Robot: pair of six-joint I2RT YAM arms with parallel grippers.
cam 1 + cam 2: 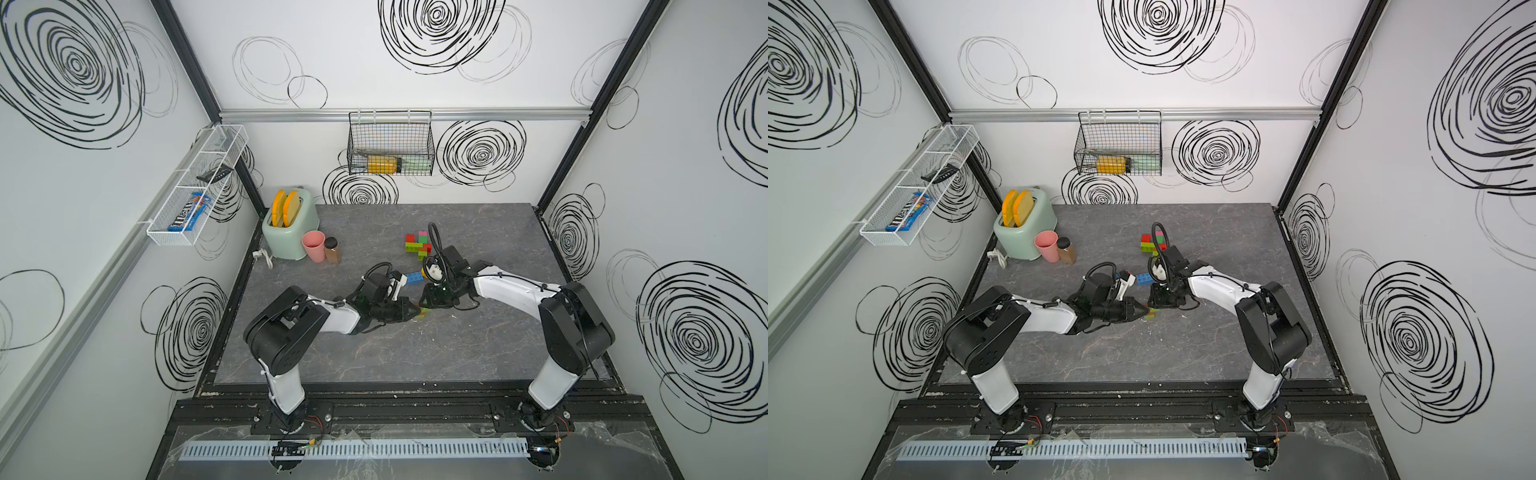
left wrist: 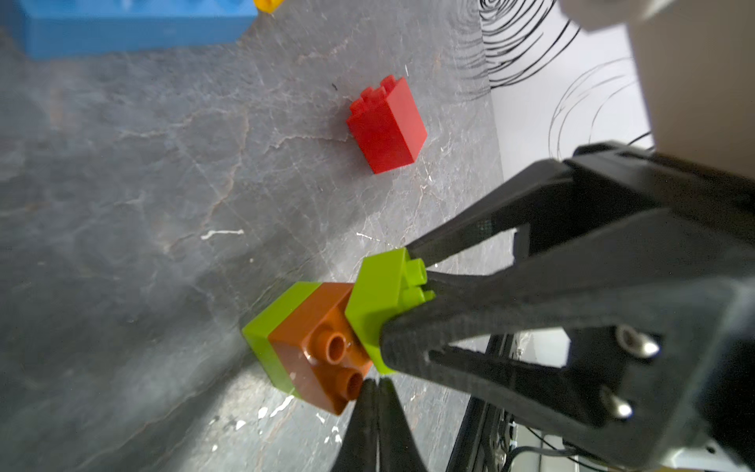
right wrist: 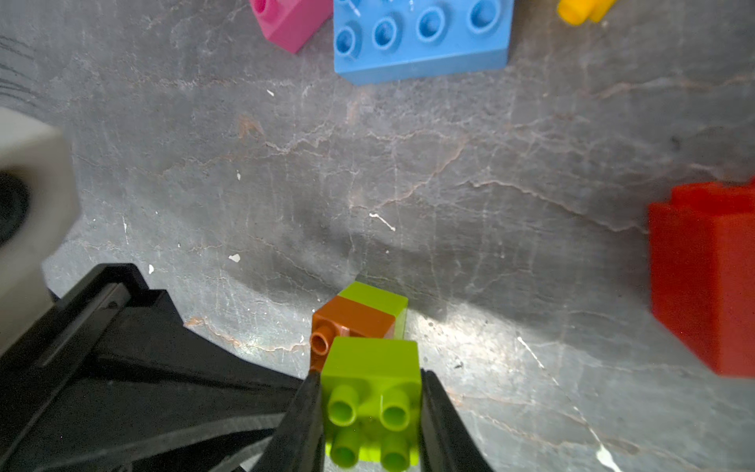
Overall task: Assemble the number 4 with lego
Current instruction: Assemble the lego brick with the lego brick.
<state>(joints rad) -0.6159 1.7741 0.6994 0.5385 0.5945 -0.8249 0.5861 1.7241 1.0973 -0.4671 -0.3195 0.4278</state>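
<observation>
Right fingers [image 3: 302, 417] are clamped on a lime brick [image 3: 369, 363], one per side, studs facing the wrist cam. They hold it against an orange brick [image 3: 351, 318] that sits on a second lime brick [image 3: 376, 300]. The stub lies on its side on the tabletop [image 1: 415, 345]. The join looks offset with orange studs exposed, so I'd call it not fully seated.

Left fingers [image 2: 365, 421] are fully closed and empty, tips at the orange brick's edge, likely bracing.

Progress: early. Three bricks at most, no 4 shape yet.

Loose stock:
- red brick [image 2: 386, 126] near the stub
- blue long brick [image 1: 413, 277] at 12 o'clock from the fingers
- pink brick [image 3: 290, 20] and yellow brick [image 3: 584, 10] beside the blue one
- mixed cluster [image 1: 419, 246] further out at 12; can't tell if joined or loose

Room: the 6 o'clock half of the tabletop is bare and the front edge is well apart. Toaster [image 1: 289, 228], cup [image 1: 313, 246] and jar [image 1: 332, 250] sit at 10 o'clock, away from both arms.
</observation>
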